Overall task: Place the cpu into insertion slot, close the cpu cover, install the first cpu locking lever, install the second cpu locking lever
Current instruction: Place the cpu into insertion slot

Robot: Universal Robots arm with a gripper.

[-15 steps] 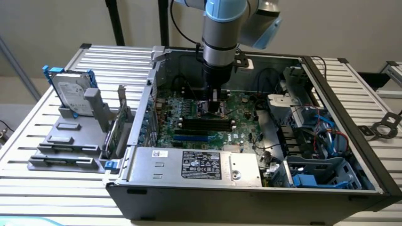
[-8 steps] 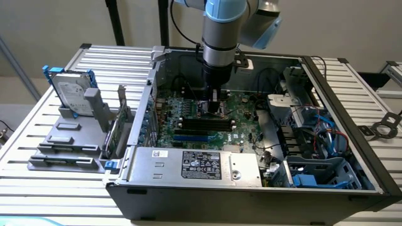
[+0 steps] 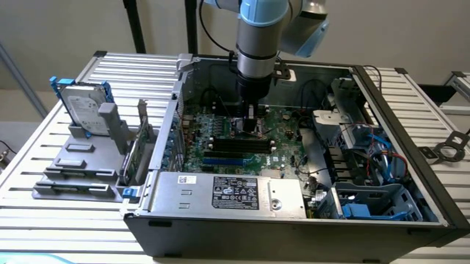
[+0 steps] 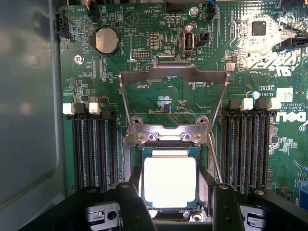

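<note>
cpu seated, cover not yet closed

the end effector point(image 4: 172, 204) hung with its fingers apart, straddling the cpu point(image 4: 170, 180). the chip lay flat in the insertion slot point(image 4: 166, 138). just beyond, the cpu cover point(image 4: 173, 74) stood hinged open above the motherboard point(image 4: 144, 29). we judged the placing step nearly done. backing away called for a straight lift that left the chip undisturbed.
</note>
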